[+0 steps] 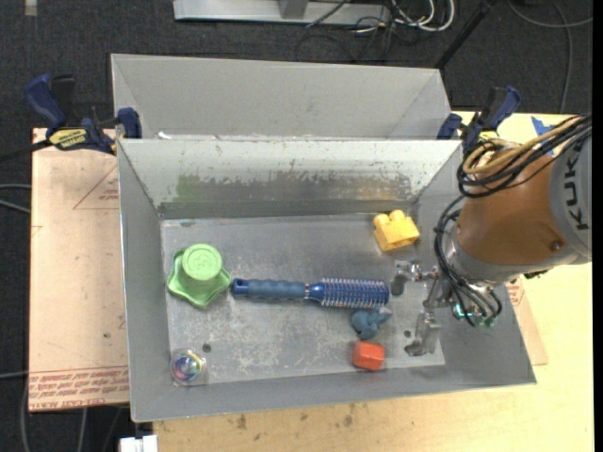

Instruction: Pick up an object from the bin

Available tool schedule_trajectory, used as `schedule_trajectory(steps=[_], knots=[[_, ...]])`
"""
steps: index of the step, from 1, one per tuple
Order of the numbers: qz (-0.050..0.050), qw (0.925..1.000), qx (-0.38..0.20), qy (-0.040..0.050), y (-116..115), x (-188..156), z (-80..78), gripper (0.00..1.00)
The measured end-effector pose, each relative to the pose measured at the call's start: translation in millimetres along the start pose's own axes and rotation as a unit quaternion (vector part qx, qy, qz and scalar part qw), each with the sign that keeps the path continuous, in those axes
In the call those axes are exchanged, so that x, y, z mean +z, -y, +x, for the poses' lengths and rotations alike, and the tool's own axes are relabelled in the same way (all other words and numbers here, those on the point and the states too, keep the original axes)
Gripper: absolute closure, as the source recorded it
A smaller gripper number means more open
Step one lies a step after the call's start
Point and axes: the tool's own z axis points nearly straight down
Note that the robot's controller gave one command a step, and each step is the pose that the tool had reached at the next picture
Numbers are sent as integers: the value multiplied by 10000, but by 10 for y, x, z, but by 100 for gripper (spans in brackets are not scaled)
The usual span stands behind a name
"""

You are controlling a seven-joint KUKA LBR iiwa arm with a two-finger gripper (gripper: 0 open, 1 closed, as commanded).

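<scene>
my arm (528, 219) runs off right edge | it hides bin (283, 182) right wall | shiny thing (187, 365), front-left corner: too small to name | blue lump (369, 322) by brush (311, 292): kind unclear

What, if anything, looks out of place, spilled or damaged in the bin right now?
Nothing stands out. The blue hairbrush lies flat across the middle, the green cup sits at the left, and the yellow block, the orange block and a small blue-grey piece lie near the gripper. Nothing looks spilled or broken.
</scene>
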Motion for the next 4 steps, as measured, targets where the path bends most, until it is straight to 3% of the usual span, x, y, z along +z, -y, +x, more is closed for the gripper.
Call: schedule_trajectory(steps=[1,2,3,4], knots=[[-3,9987,-512,45,-479,558,-439,0],[-4,9998,-180,60,-829,560,-762,0],[4,9998,-175,42,-812,568,-748,100],[13,9998,-144,96,-582,-1198,-1091,100]])
